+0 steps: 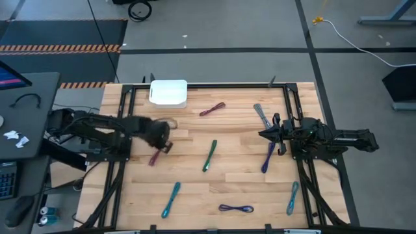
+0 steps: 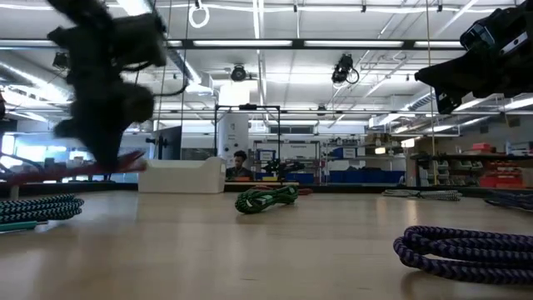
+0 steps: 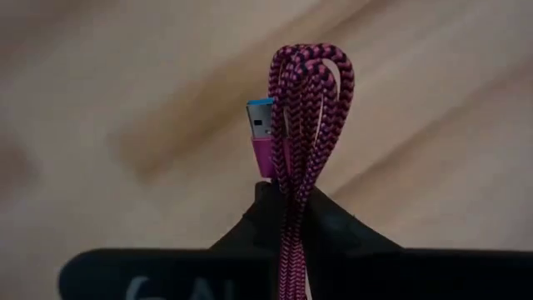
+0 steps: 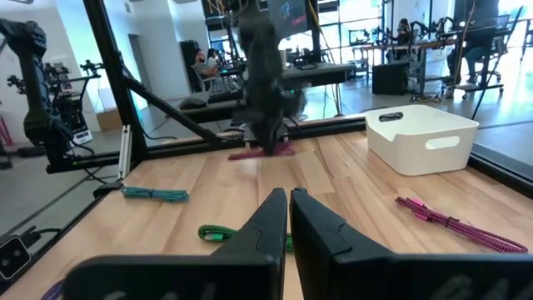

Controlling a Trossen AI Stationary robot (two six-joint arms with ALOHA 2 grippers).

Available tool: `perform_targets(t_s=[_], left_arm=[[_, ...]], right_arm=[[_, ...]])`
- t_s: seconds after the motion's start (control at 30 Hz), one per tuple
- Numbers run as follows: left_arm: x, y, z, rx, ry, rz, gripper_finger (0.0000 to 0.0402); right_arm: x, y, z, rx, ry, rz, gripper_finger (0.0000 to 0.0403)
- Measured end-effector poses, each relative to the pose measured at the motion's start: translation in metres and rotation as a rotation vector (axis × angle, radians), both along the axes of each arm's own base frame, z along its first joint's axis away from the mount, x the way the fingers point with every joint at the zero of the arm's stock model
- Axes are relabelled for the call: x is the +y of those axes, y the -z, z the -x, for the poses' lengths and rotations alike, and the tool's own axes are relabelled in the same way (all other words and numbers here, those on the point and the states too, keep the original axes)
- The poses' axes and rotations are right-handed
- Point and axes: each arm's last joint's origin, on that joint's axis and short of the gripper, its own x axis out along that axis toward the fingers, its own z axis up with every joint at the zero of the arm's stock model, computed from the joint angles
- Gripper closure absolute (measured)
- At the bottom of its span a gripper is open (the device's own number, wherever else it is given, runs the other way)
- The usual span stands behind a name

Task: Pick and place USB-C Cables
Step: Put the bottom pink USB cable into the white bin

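Left gripper (image 3: 287, 196) is clamped on a braided maroon cable bundle (image 3: 304, 108), holding it just above the wooden table (image 1: 195, 188), near the white plastic bin (image 1: 169, 92). Right gripper (image 1: 263, 135), fingers pressed together and empty, waits well across the table from that bin.

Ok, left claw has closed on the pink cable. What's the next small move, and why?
Probably lift the left claw straight up a little. Its fingers are shut on the pink cable, which hangs just above the table. The white bin sits nearby toward the far edge, so clearance first seems wise.
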Motion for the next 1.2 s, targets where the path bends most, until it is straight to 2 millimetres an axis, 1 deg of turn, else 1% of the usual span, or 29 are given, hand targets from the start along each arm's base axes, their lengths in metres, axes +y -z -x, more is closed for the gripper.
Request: perform_targets(t_s=[0.07,0.13,0.23,0.3,0.37,0.43,0.47,0.53,0.6,0.67,0.73,0.87,0.97,1.07,1.2], left_arm=[[0.018,-0.034,-0.014,-0.082,0.096,-0.076,0.0375],[0.041,-0.075,-0.027,-0.157,0.186,-0.195,0.0375],[0.076,-0.129,-0.034,-0.099,0.313,-0.375,0.0375],[0.101,-0.162,-0.044,-0.08,0.372,-0.481,0.0375],[0.123,-0.184,-0.051,-0.021,0.442,-0.529,0.0375],[0.146,-0.196,-0.063,0.02,0.52,-0.568,0.0375],[0.157,-0.199,-0.069,0.047,0.564,-0.58,0.0375],[0.176,-0.197,-0.077,0.123,0.673,-0.57,0.0375],[0.195,-0.187,-0.084,0.194,0.803,-0.54,0.0375],[0.211,-0.166,-0.088,0.267,0.925,-0.465,0.0375],[0.229,-0.143,-0.089,0.306,0.982,-0.399,0.0375],[0.257,-0.095,-0.082,0.358,1.001,-0.259,0.0375],[0.274,-0.063,-0.075,0.373,0.969,-0.207,0.0375],[0.285,-0.039,-0.069,0.378,0.959,-0.209,0.0375],[0.289,-0.018,-0.07,0.368,0.999,-0.279,0.0371]], right_arm=[[0.0,0.0,0.0,-0.002,0.0,0.0,0.038],[0.0,0.0,0.0,-0.001,-0.001,0.0,0.038],[0.0,0.0,0.0,0.0,0.0,0.0,0.038],[0.0,0.0,0.0,-0.002,0.0,0.001,0.038],[0.0,0.0,0.0,0.0,0.0,0.0,0.038],[0.0,0.0,0.0,-0.004,0.0,0.0,0.038],[0.0,0.0,0.0,-0.004,0.0,0.0,0.038],[0.0,0.0,0.0,-0.003,-0.001,0.001,0.038],[0.0,-0.001,0.0,-0.008,-0.001,0.001,0.038],[0.0,-0.001,0.0,-0.008,-0.001,0.001,0.038],[0.0,-0.001,0.0,-0.007,0.0,0.001,0.038],[0.0,-0.001,0.0,-0.007,-0.001,0.001,0.038],[0.0,-0.001,0.0,-0.007,0.0,0.001,0.038],[0.0,-0.001,0.0,-0.007,-0.001,0.001,0.038],[0.0,-0.001,0.0,-0.007,-0.001,0.001,0.038]])
